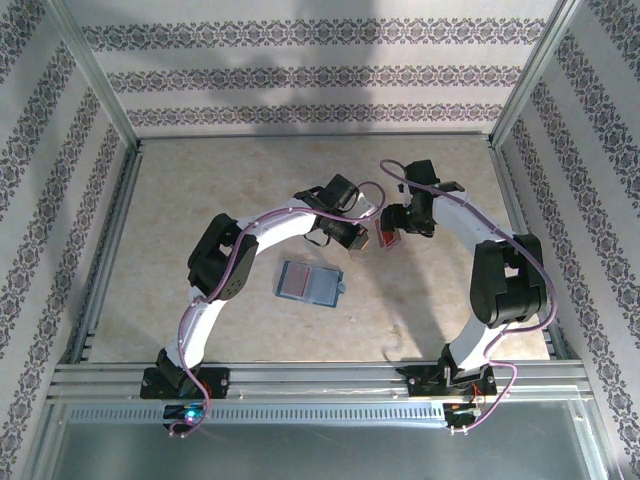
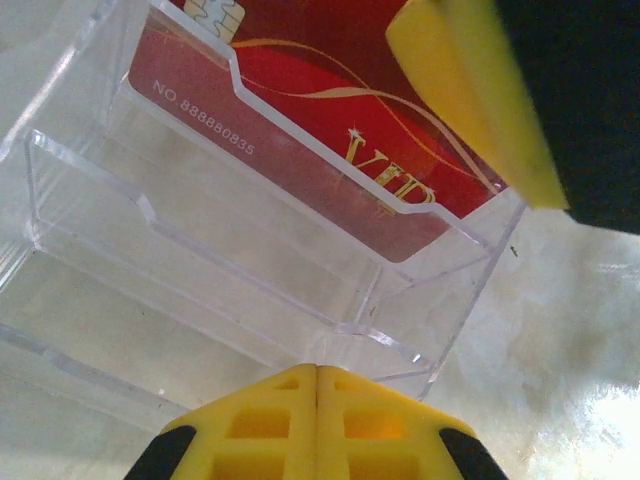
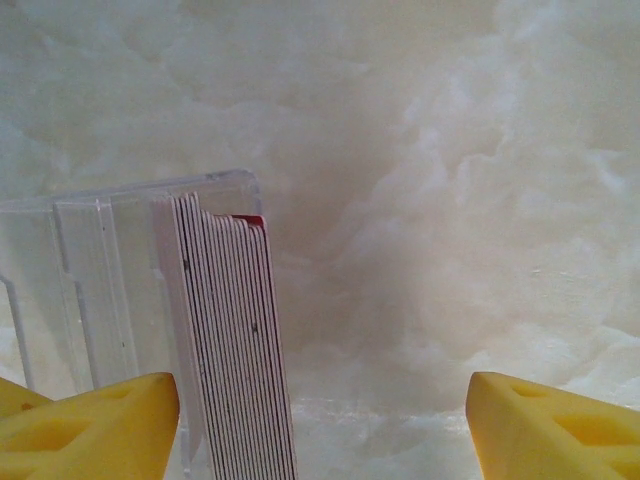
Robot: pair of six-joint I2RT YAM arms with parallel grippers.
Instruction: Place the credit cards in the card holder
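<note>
The red cards (image 2: 330, 110) stand stacked in a clear stand (image 2: 200, 260) mid-table. The front one reads "VIP" in gold and "NO.888880835". The teal wallet (image 1: 308, 282) lies open nearby. The left gripper (image 2: 317, 420) is clenched on nothing, and the right gripper (image 3: 320, 430) is spread wide beside the stack.

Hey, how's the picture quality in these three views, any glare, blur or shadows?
Top view: even light, soft arm shadows on the table. Left wrist: red card print sharp, a finger of the right gripper blurred at top right, glare on the table lower right. Right wrist: card stack edges crisp, table behind hazy.
</note>
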